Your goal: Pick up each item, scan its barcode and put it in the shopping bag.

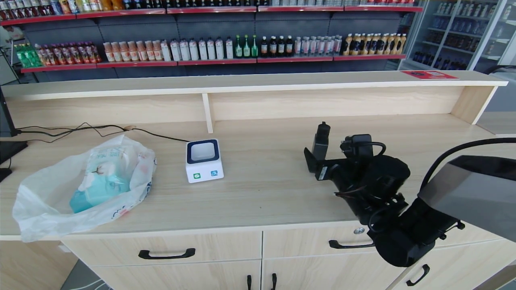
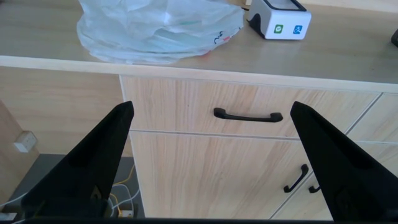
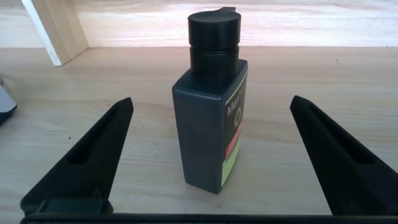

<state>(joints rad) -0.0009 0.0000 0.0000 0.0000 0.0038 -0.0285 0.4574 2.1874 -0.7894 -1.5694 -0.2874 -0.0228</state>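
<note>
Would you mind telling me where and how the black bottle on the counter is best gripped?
Grip the black bottle by its flat-sided body below the cap, horizontally from the robot's side; it stands upright before the open right gripper.

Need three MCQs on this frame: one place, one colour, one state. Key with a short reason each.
1. The scanner stands: A) inside the shopping bag B) on the counter between the shopping bag and the dark bottle C) left of the shopping bag.
2. The packet in the bag is: A) red B) black C) teal and white.
3. The right gripper is: A) open, dark bottle upright and ungripped B) shut on the bottle C) open, bottle lying flat.
Key: 1 B, it sits on the counter between them; 2 C, teal shows through the plastic; 3 A, fingers spread clear of the standing bottle.
</note>
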